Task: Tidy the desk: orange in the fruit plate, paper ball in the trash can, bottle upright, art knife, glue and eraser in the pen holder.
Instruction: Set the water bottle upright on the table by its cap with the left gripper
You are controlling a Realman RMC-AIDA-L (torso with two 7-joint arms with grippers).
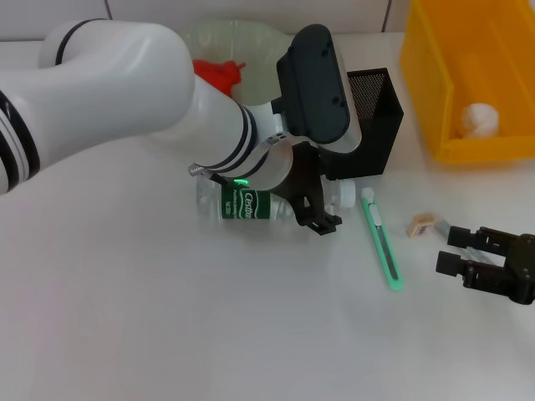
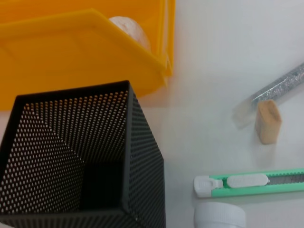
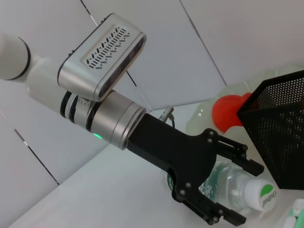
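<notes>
A clear bottle [image 1: 242, 205] with a green label lies on its side on the table. My left gripper [image 1: 322, 205] is open, with a finger on each side of the bottle near its neck, as the right wrist view [image 3: 235, 190] shows. The green art knife [image 1: 382, 238] and tan eraser [image 1: 420, 224] lie right of it. The glitter glue stick [image 2: 280, 88] lies beside the eraser [image 2: 268, 121]. My right gripper [image 1: 450, 251] is open, raised above the table at the right, by the glue. The black mesh pen holder [image 1: 372, 117] stands behind.
The yellow bin [image 1: 426, 100] at the back right holds a paper ball [image 1: 479, 119]. A clear plate [image 1: 209, 38] at the back holds a red-orange item [image 1: 219, 73]. My left arm covers the table's left and middle.
</notes>
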